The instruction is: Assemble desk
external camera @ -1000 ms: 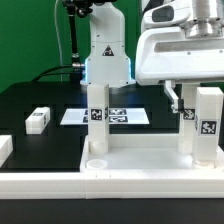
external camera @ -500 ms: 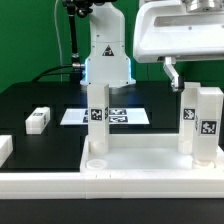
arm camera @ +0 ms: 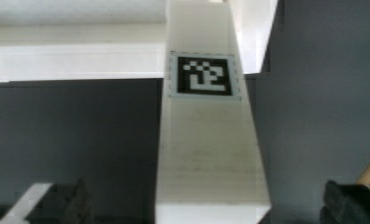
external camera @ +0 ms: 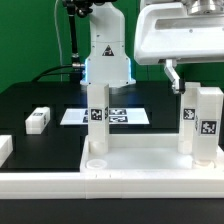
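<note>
The desk's white panel [external camera: 140, 168] lies at the front of the table. Three white tagged legs stand upright on it: one toward the exterior view's left [external camera: 97, 125], two at its right [external camera: 205, 125]. My gripper [external camera: 186, 80] hangs open just over the nearer right leg's top, one finger [external camera: 172, 76] beside it, not touching. In the wrist view that leg [arm camera: 208, 140] with its tag [arm camera: 203, 77] runs between my spread fingers [arm camera: 57, 205], gripper [arm camera: 208, 208] holding nothing. A loose leg [external camera: 38, 120] lies on the black table at the left.
The marker board [external camera: 130, 116] lies flat behind the panel, in front of the arm's white base [external camera: 105, 60]. Another white part [external camera: 5, 148] shows at the exterior view's left edge. A green backdrop stands behind the table.
My gripper has risen from around the nearer right leg's upper part to just above its top, then stopped. The leg stays standing on the panel.
</note>
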Controlling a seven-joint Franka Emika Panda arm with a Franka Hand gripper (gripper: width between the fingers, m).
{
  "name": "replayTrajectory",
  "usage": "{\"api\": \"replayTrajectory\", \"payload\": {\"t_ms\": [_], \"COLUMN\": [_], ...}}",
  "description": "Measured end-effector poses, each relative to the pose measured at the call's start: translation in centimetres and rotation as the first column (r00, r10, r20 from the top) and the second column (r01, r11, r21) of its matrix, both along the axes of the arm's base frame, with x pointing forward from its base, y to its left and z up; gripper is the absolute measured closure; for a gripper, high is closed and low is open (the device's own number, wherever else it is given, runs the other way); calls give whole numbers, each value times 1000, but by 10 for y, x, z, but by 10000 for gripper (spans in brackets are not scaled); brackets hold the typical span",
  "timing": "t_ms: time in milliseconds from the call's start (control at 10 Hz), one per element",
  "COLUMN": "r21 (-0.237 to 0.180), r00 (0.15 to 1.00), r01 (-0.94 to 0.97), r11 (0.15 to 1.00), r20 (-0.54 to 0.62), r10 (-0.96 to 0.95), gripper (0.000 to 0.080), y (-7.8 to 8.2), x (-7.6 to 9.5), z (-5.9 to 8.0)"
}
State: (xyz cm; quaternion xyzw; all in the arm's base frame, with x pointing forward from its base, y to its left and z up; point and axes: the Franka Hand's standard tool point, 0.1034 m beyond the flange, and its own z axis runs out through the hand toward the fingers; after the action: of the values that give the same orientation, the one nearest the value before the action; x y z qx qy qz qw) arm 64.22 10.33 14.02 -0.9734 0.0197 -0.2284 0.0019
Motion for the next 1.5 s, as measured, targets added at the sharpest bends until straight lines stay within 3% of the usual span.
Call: {"api": "replayTrajectory", "payload": {"t_ms": [200,700,900,1100,1400,1500], "r21": [-15,-29,-33,-30,-28,-28], "r00": [985,870,876,872,879,879], "r01": [-41,3,38,57,53,64], "r11": [999,1000,999,998,998,998], "r20": [-166,-493,-481,-486,-472,-471], "r10": [38,-17,-49,-65,-60,-70], "gripper": [150,150,150,150,150,150], "y": [-12,-18,-7,6,12,11], "x": [3,14,27,25,19,20], "z": [13,10,10,3,-14,-13]}}
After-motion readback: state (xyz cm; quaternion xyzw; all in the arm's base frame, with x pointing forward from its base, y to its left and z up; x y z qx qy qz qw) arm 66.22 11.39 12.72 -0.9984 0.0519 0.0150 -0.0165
